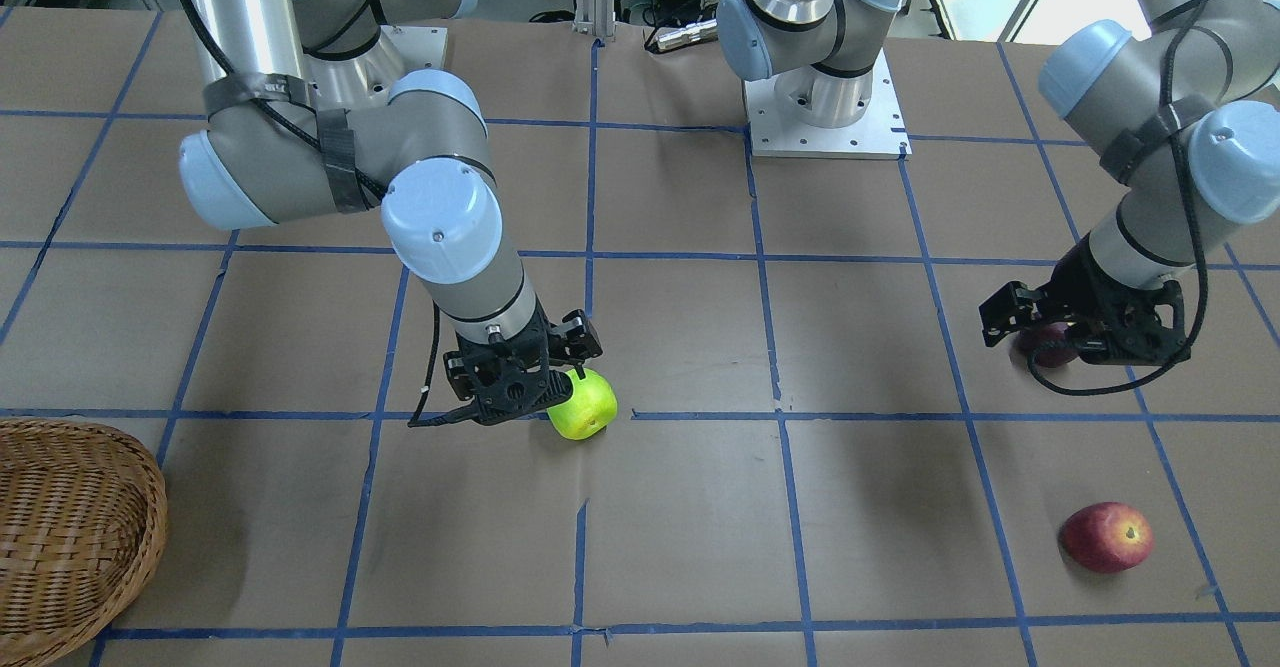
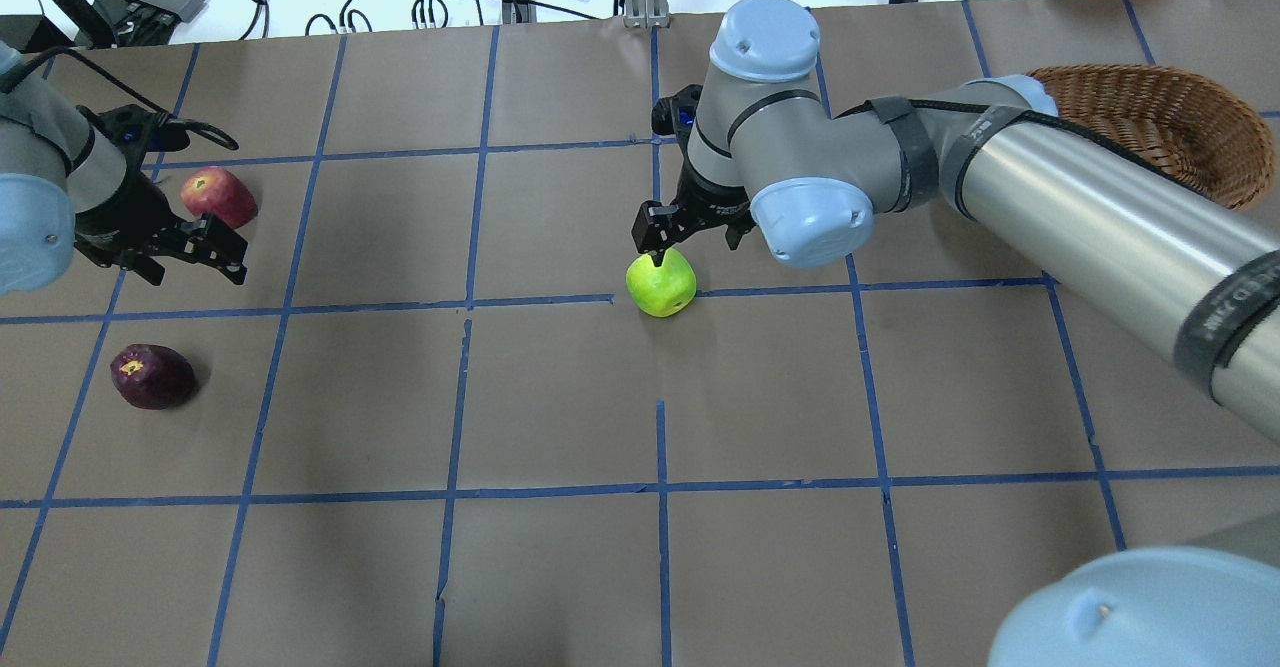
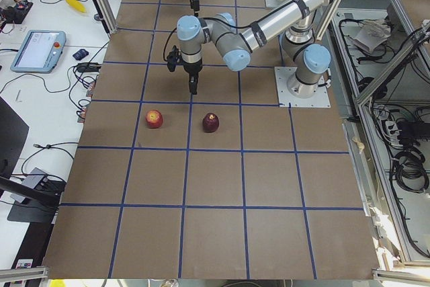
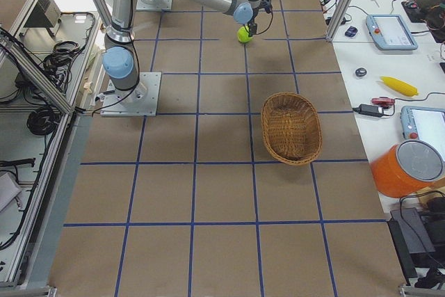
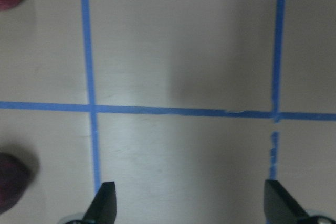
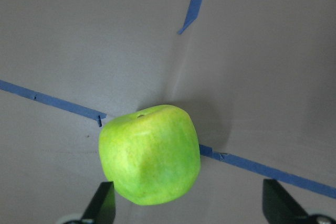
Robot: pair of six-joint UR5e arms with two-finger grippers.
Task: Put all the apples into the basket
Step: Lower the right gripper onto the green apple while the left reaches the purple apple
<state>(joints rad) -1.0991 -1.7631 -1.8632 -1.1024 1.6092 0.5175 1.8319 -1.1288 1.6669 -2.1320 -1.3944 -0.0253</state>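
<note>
Seen from the overhead camera, three apples lie on the table and none is in the one basket (image 2: 1170, 117). The green apple (image 2: 661, 284) is near the centre, with the basket at about 2 o'clock from it. The right gripper (image 2: 695, 237) hangs over it, jaws wide apart, gripping nothing. Far at 9 o'clock is the red apple (image 2: 218, 197), and the maroon apple (image 2: 152, 376) lies at its 7 o'clock. Between these two hangs the left gripper (image 2: 190, 247), wide apart and empty.

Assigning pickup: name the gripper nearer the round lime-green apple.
Right. The right gripper hovers over the round lime-green apple; the left gripper is far across the table.
</note>
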